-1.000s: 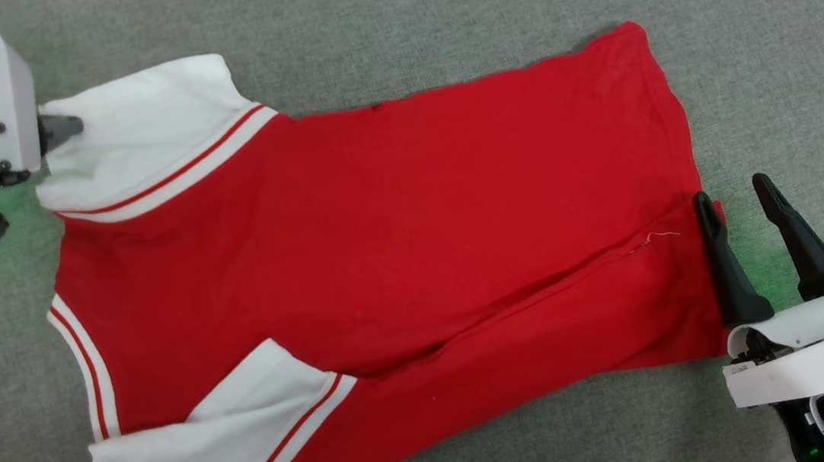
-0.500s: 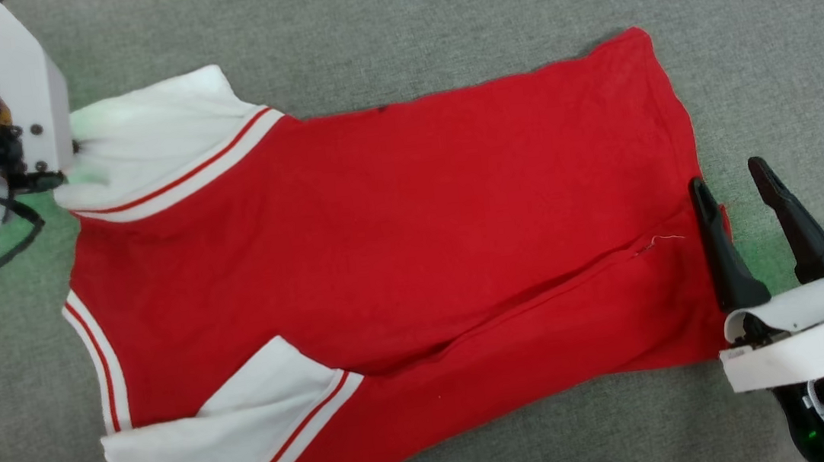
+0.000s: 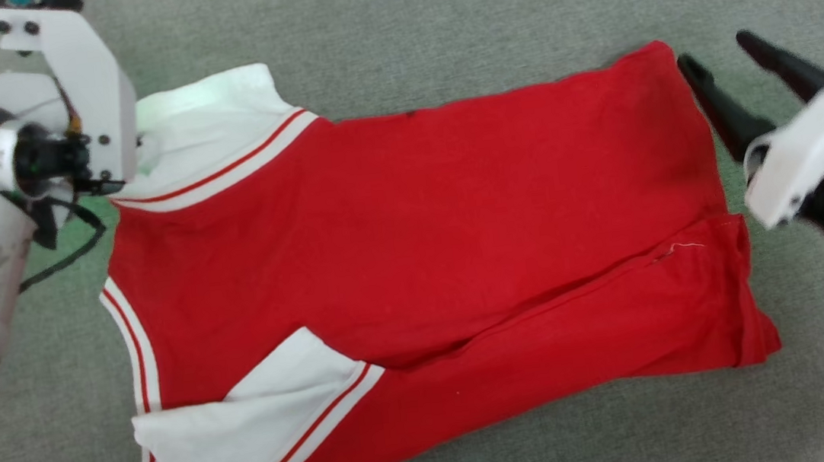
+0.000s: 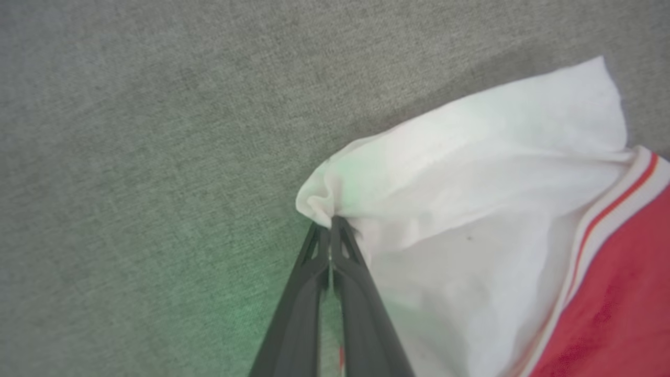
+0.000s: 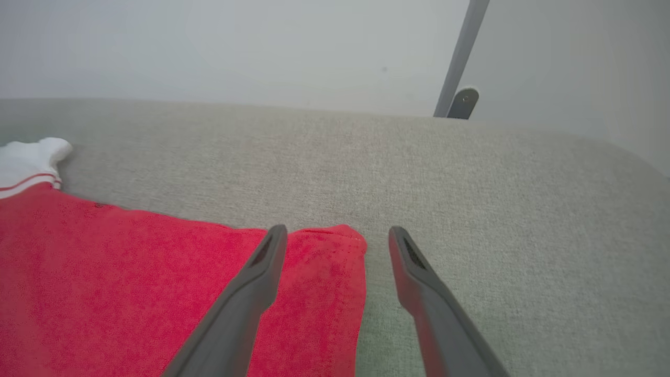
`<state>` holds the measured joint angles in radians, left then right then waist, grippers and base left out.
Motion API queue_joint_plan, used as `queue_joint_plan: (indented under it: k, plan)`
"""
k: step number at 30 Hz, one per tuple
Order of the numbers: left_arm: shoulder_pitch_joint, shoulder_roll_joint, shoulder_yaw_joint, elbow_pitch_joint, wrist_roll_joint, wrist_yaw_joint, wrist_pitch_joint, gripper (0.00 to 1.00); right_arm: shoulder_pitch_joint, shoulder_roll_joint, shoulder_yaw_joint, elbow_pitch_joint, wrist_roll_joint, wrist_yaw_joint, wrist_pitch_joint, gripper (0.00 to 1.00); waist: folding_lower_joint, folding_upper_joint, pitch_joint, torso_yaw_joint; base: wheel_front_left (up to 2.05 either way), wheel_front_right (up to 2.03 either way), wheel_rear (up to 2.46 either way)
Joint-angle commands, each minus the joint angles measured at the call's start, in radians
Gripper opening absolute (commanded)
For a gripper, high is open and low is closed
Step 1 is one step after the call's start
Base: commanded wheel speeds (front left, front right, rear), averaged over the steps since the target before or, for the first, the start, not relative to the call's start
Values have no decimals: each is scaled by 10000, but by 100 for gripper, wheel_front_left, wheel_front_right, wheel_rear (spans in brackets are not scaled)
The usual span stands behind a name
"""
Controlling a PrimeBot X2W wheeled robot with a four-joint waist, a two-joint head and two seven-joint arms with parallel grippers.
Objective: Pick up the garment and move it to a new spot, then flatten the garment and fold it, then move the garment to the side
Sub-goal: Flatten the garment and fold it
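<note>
The garment, a red T-shirt, lies spread on the grey fabric surface with its hem to the right. One white sleeve is at the far left and the other is at the near left. My left gripper is shut on the bunched edge of the far white sleeve; in the head view its white wrist bracket hides the fingers. My right gripper stands open beside the far right hem corner. In the right wrist view that red corner lies between the open fingers.
The grey fabric surface extends on all sides of the shirt. In the right wrist view its far edge meets a pale wall, with a grey metal post at the back right. A black cable hangs from my left wrist.
My left gripper has shut on the far sleeve. The right gripper has moved from the near part of the hem up to the far hem corner, still open.
</note>
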<state>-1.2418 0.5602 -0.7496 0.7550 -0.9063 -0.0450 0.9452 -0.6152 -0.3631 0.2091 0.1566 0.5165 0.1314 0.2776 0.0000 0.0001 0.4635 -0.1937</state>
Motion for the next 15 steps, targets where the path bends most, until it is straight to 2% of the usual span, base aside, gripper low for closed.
queue_joint_plan:
  k: [1,10,15]
  plan:
    - [77,-179,-79,35,-14,-91,-34,0,-311,-78,70,179,85,-18,338,100,0,-1,22,100,0,0,0]
    - [-190,-684,-207,274,-7,-283,-269,0,-2457,-237,741,2336,718,-18,3909,100,0,-1,199,516,0,0,0]
    - [-253,-861,-254,431,-44,-353,-432,0,-3200,-195,940,3242,820,-18,4986,100,0,-1,297,639,0,0,0]
